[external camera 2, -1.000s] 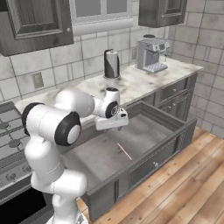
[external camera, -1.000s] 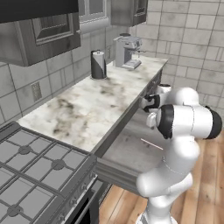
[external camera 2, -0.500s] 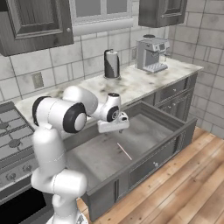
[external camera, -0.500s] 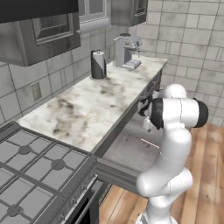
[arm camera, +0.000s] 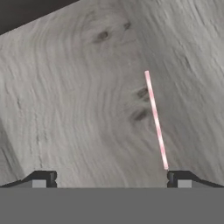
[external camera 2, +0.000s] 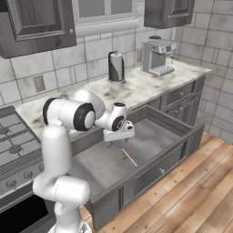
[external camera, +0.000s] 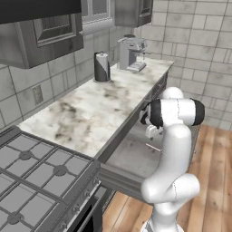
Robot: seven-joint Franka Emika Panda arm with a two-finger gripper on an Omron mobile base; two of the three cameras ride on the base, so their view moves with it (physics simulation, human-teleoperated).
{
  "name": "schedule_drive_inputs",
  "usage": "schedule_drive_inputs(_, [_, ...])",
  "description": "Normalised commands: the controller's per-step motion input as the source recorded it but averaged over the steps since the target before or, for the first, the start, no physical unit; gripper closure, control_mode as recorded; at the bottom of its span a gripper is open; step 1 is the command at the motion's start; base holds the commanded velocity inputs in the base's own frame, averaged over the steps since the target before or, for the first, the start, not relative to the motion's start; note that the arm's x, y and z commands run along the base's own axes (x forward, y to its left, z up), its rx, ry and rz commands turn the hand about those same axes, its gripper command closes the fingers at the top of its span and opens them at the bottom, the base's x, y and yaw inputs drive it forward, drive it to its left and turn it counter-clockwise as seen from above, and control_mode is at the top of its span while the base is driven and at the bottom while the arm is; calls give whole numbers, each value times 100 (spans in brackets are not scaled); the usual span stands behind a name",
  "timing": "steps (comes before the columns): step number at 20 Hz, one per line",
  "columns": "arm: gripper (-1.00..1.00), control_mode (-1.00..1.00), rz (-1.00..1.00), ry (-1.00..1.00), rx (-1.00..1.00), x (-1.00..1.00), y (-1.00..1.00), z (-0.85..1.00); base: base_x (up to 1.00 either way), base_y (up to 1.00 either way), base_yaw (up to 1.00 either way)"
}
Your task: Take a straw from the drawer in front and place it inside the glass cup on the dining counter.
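1. Straw [arm camera: 156, 120]: one pinkish-red stick, lying flat on the light grey wood-grain floor of the open drawer [external camera 2: 175, 136]. In the right base view the straw [external camera 2: 129, 157] sits near the middle of the drawer floor, running diagonally. In the left base view only a short piece of it [external camera: 153, 147] shows past the arm.
2. Relative to the gripper [arm camera: 111, 179]: in the hand view the straw lies ahead of the fingertips and off to the side of the right-hand tip [arm camera: 180, 178]; its near end stops just short of that tip. It is not between the fingers.
3. In the right base view the gripper [external camera 2: 116, 141] hangs above the drawer floor, up and to the left of the straw, clear of it.
4. Gripper state: fingers spread wide, tips near opposite edges of the hand view, with bare drawer floor between them. Nothing is held.
5. Hidden or unclear: in the left base view the arm's elbow and forearm cover part of the hand, but its small fingertips show to the left of the arm. In the right base view the fingertips are too small to judge the gap. The drawer's near corner is cut by the arm in the left base view.
6. Counts: one straw, one open drawer, one gripper. On the marble worktop [external camera 2: 136, 88] behind the drawer: one coffee machine [external camera 2: 157, 56] and one paper towel roll on a holder [external camera 2: 116, 66]. One stovetop [external camera: 31, 181] at the left.
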Motion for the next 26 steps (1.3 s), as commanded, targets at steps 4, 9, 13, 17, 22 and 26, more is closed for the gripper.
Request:
schedule_drive_inputs(4, [-100, -100, 0, 0, 0, 20, 0, -34, 0, 0, 0])
schedule_drive_inputs(9, [-100, -100, 0, 0, 0, 16, -1, -27, 0, 0, 0])
schedule_drive_inputs(13, [-100, -100, 0, 0, 0, 17, -4, -18, 0, 0, 0])
schedule_drive_inputs(17, [-100, -100, 0, 0, 0, 13, -5, -17, 0, 0, 0])
schedule_drive_inputs(22, [-100, -100, 0, 0, 0, 17, -6, -16, 0, 0, 0])
schedule_drive_inputs(26, [-100, -100, 0, 0, 0, 27, 0, -20, 0, 0, 0])
